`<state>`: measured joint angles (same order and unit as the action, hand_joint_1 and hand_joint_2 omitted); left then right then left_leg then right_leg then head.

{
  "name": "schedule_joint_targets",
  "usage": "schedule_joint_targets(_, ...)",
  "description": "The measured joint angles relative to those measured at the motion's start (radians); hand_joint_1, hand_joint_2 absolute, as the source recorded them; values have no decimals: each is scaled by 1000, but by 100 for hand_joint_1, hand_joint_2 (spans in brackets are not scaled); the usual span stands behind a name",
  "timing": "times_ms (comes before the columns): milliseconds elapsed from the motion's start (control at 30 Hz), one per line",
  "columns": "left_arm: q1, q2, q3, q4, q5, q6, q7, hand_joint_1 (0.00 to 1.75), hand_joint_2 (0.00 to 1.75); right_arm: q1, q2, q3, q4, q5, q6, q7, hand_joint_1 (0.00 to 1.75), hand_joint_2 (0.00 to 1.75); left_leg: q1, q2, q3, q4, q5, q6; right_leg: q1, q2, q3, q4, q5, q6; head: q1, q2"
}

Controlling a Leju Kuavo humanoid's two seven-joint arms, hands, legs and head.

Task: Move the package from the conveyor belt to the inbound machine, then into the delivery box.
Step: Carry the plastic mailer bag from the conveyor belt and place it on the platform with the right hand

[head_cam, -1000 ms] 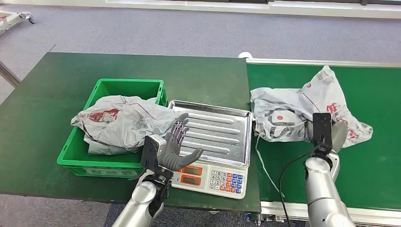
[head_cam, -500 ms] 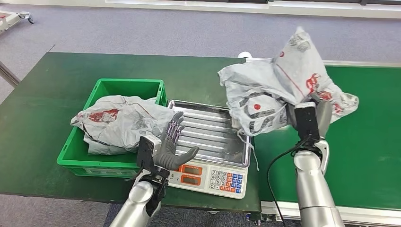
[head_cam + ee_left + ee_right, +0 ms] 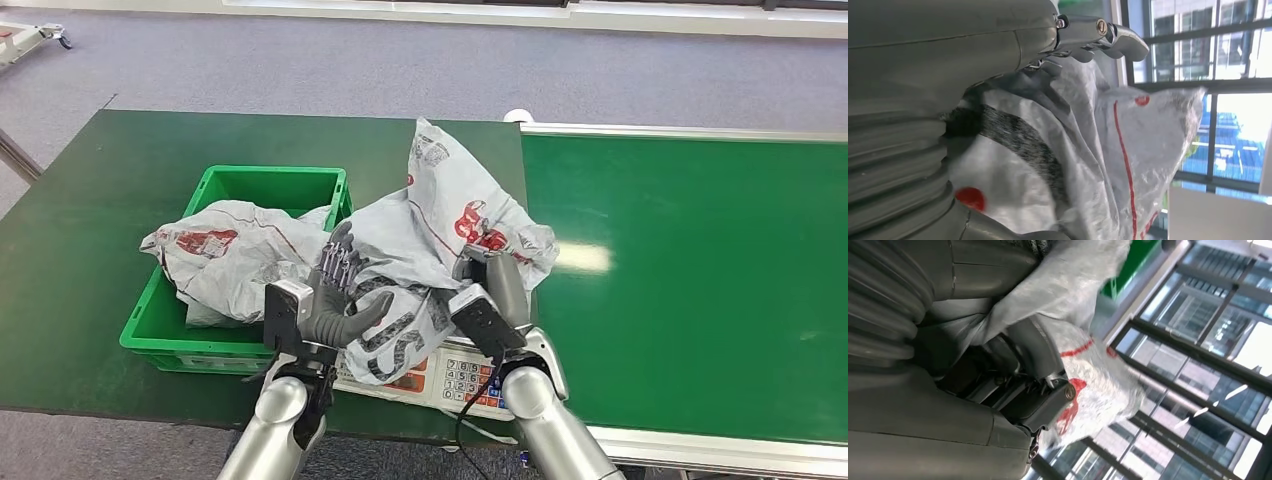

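A crumpled grey package (image 3: 440, 215) with red print hangs over the inbound machine, a scale (image 3: 472, 378) whose metal tray it hides. My right hand (image 3: 497, 290) grips the package from its right side, fingers closed into the plastic (image 3: 1088, 375). On the package's left side my left hand (image 3: 335, 295) lies flat, fingers spread and palm touching the plastic (image 3: 1088, 150). The package's lower edge droops over the scale's display.
The green delivery box (image 3: 270, 187) stands left of the scale with another grey package (image 3: 225, 255) in it. The green conveyor belt (image 3: 690, 280) runs along the right. The dark green table (image 3: 100, 200) carries the box and scale.
My right hand has carried the package left, off the conveyor belt, to above the scale tray. My left hand has shifted slightly left and now touches the package.
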<state>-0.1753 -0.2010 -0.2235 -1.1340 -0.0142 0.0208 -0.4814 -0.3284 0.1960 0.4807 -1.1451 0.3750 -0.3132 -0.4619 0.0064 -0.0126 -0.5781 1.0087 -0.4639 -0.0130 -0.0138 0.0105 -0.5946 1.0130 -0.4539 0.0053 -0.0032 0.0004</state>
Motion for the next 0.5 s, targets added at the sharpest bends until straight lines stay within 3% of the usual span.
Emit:
schedule_joint_targets(133,17,6,7,-23,-44,36,-14,0,175,48,-5,37,-56,-72,20,-6,0,175,0,0,0,0,0,0,0,0,-1,0,0,0,0,0)
schedule_joint_targets(267,17,13,8,-27,-136,65,-17,0,175,95,-29,27,-140,-219,100,-16,0,175,-1,0,0,0,0,0,0,0,-1,0,0,0,0,0)
schedule_joint_targets(400,-4,27,1,-20,-309,68,-3,0,175,141,-50,-54,-182,-424,241,-58,0,175,-1,0,-1,1,0,0,-1,-1,-2,-1,0,0,0,0)
schedule_joint_targets(500,-34,42,-20,0,-456,15,-2,0,175,161,-56,-153,-177,-532,345,-86,0,175,-1,0,0,1,0,0,-1,-1,-1,-1,0,0,0,0)
